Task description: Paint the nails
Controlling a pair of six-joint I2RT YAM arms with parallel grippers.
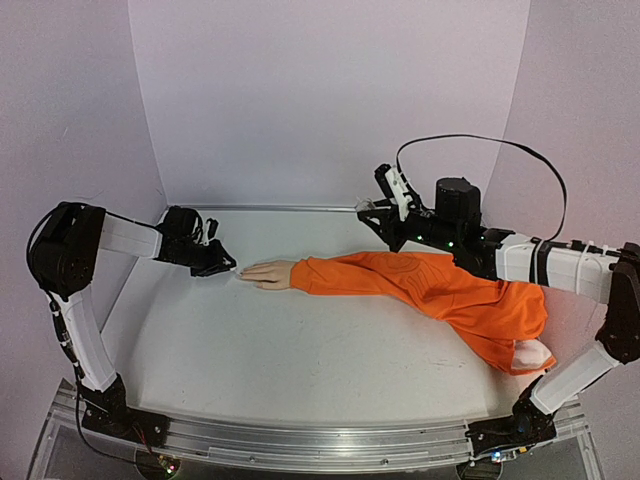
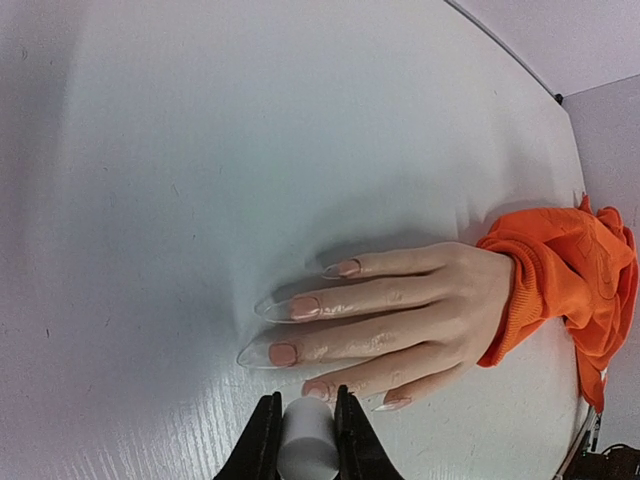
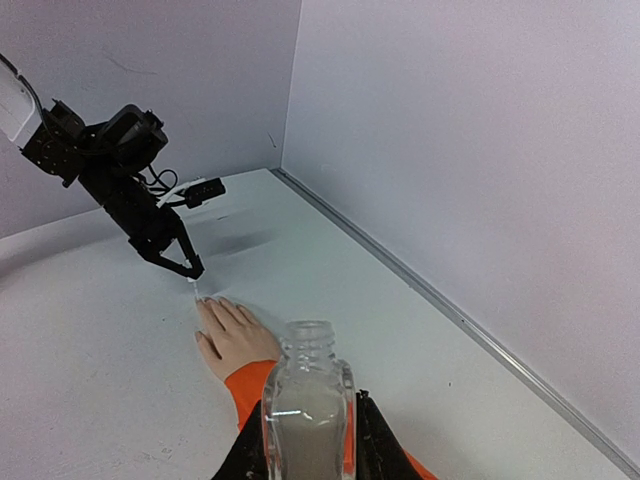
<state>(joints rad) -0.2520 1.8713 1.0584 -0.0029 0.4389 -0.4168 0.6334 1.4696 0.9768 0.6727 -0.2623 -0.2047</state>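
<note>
A pale mannequin hand (image 2: 420, 310) lies flat on the white table and sticks out of an orange sleeve (image 1: 420, 285). Its nails (image 2: 283, 354) are long and clear-tipped, pointing left. My left gripper (image 2: 305, 405) is shut on a white cylindrical brush handle (image 2: 305, 445), right at the tip of the nearest finger (image 2: 318, 389). In the right wrist view a thin brush tip (image 3: 194, 288) hangs from the left gripper (image 3: 190, 268), just above the fingertips. My right gripper (image 3: 308, 440) is shut on a small clear uncapped bottle (image 3: 308, 400), held above the sleeve.
Lilac walls close in the table on the left, back and right, with a metal strip (image 1: 290, 208) along the back edge. The sleeve bunches up at the right near the right arm (image 1: 560, 265). A black cable (image 1: 500, 150) loops above that arm.
</note>
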